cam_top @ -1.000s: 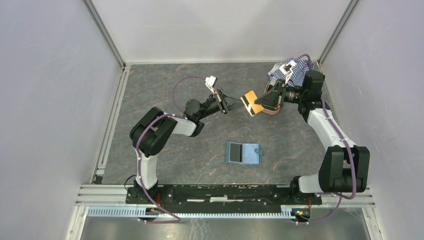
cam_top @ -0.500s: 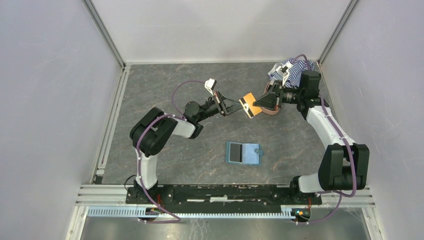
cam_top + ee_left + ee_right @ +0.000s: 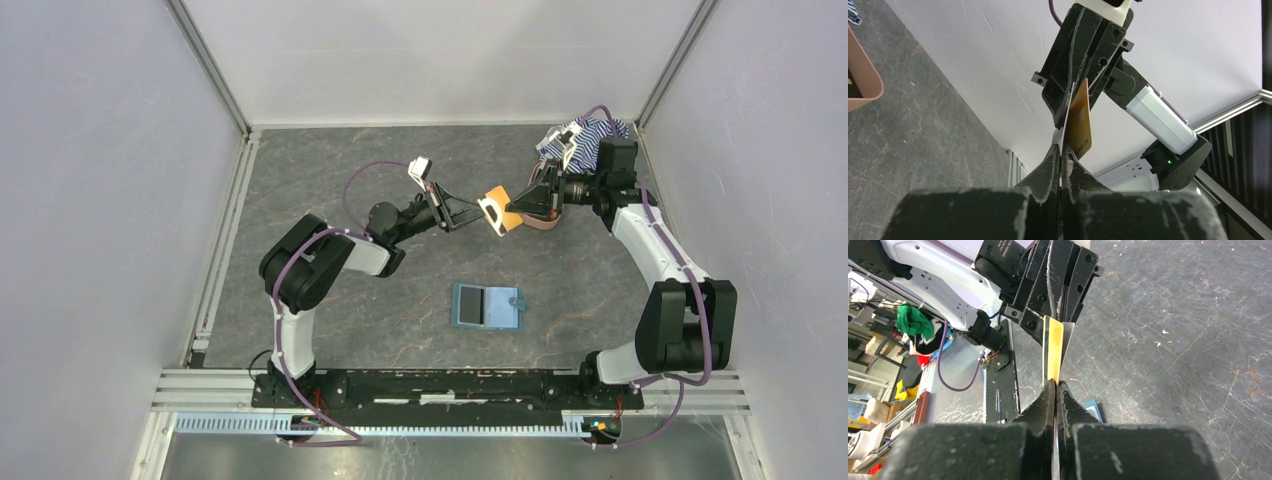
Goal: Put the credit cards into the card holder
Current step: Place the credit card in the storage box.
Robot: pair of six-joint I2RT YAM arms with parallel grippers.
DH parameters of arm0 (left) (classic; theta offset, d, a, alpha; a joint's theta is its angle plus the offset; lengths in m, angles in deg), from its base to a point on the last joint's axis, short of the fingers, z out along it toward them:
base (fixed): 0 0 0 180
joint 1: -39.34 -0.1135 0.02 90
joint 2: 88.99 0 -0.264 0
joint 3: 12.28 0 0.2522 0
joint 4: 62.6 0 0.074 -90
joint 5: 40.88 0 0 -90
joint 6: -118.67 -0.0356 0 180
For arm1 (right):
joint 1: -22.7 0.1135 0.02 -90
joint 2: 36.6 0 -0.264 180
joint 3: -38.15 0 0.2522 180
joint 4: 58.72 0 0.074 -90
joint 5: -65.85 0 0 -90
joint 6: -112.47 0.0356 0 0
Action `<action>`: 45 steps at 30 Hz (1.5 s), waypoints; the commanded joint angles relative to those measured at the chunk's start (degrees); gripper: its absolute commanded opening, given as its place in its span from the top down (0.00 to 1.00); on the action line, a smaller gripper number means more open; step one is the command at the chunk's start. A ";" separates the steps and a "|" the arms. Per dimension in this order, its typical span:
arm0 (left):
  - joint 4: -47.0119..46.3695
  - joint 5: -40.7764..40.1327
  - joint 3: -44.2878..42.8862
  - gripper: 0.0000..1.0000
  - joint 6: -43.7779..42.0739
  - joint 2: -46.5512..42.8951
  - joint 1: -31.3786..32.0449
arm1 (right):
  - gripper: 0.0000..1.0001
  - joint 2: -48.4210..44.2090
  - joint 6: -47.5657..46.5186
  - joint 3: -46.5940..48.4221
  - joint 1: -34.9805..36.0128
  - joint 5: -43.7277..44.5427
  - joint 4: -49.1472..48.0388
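A tan-gold credit card (image 3: 497, 213) hangs edge-on in the air over the back of the table, between my two grippers. My left gripper (image 3: 479, 212) is shut on its left end, and my right gripper (image 3: 514, 207) is shut on its right end. In the left wrist view the card (image 3: 1080, 120) rises from my shut fingertips (image 3: 1064, 150) into the right gripper's fingers (image 3: 1068, 95). The right wrist view shows the card (image 3: 1053, 347) pinched at my fingertips (image 3: 1056, 385). The teal card holder (image 3: 487, 306) lies open on the table nearer the bases, with a dark grey card (image 3: 467, 304) on its left half.
A pink case (image 3: 541, 222) sits under the right gripper, with its rim (image 3: 863, 75) showing at the left of the left wrist view. A blue-white striped cloth (image 3: 590, 140) lies in the back right corner. White walls close in the table on three sides.
Both grippers and the card between them have stayed almost in place. The card has turned a little. Both grips have stayed shut.
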 commanded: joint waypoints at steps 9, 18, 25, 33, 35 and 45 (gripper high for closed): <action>-13.27 1.90 -0.38 0.98 2.01 -1.05 -5.02 | 0.95 0.52 -1.17 4.14 -2.47 -2.04 -1.01; -13.28 1.95 1.96 0.98 1.95 -0.06 -5.82 | 1.00 2.99 -5.17 6.40 -2.48 -2.49 4.45; -13.28 4.01 0.10 0.98 2.69 0.28 -5.68 | 1.00 3.47 -7.06 5.65 -1.78 -2.14 4.53; -13.28 11.07 0.08 0.98 3.18 -0.31 -5.58 | 0.24 9.06 -45.03 34.42 2.06 10.48 40.10; -13.30 13.51 0.70 0.98 3.48 -0.57 -5.47 | 0.18 12.61 -53.54 41.01 3.95 12.68 49.17; -13.27 22.93 0.97 0.98 7.02 -0.09 -5.38 | 0.14 16.29 -66.74 43.15 15.58 17.39 61.05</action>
